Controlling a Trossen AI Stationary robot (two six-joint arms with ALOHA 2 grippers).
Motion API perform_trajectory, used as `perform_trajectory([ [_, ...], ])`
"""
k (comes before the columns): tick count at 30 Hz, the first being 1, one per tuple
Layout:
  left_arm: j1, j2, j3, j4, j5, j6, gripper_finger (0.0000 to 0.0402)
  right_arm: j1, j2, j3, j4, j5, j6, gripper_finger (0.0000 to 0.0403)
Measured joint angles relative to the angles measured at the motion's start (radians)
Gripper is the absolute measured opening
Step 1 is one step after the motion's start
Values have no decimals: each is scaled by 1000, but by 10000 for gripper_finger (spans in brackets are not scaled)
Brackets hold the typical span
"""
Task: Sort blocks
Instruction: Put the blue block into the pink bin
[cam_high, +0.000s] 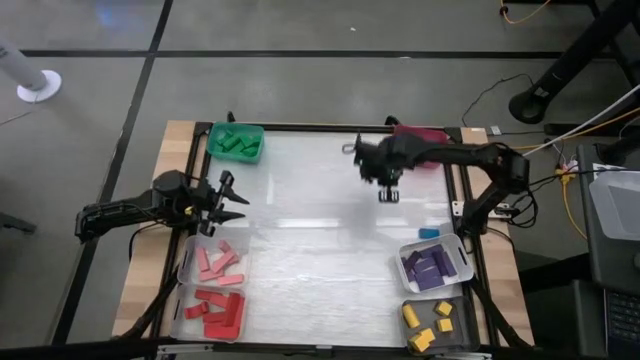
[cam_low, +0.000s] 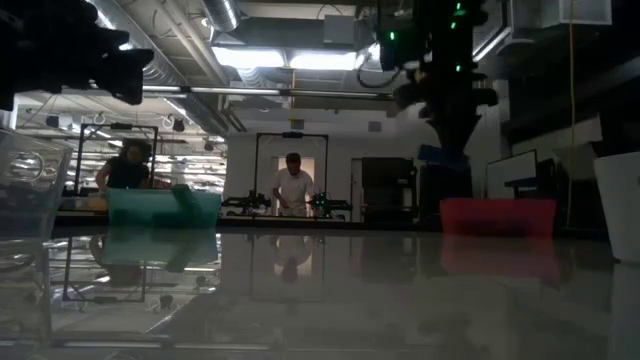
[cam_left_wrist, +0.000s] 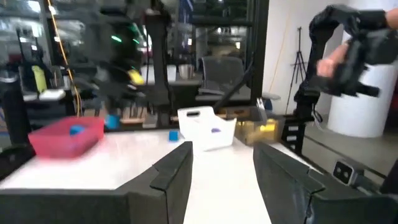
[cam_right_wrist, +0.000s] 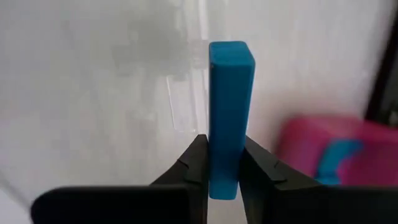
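Note:
My right gripper hangs above the table's far middle, pointing down, shut on a blue block. My left gripper waits open at the table's left edge, level, with nothing between its fingers. Another blue block lies flat on the table near the right edge. The red bin at the far right holds a blue block. Sorted blocks lie in bins: green, pink, red, purple, yellow. My right gripper pinches the blue block between its two fingers, one on each long side, near one end. The fingers come from above, pointing down, and lie along the block. The block sticks out past the fingertips, lifted clear of the table.
The bins line the table's left and right edges and far corners; the white middle of the table lies between them. Cables and a stand foot sit beyond the far right corner. People stand in the room behind the table.

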Motion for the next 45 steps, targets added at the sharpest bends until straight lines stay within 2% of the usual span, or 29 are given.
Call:
perform_trajectory([
  [7,0,0,0,-95,0,-21,159,-268,0,0,-27,86,-41,84],
  [10,0,1,1,-124,-1,-48,159,-375,0,0,-26,126,-77,75],
  [15,0,1,2,-125,-1,-58,159,-509,3,0,-20,125,-102,61],
  [21,0,1,2,-126,-1,-60,159,-584,3,0,-24,74,-101,116],
  [30,0,1,1,-127,0,-60,159,-585,3,-1,-21,46,-100,211],
  [34,0,1,1,-127,0,-60,159,-562,2,-1,-38,32,30,228],
  [36,0,1,1,-127,0,-60,159,-539,-7,-1,-50,-26,70,228],
  [42,0,1,1,-127,0,-60,159,-407,-132,-1,-2,-319,118,228],
  [45,0,1,1,-127,0,-60,159,-320,-228,-1,72,-338,155,228],
])
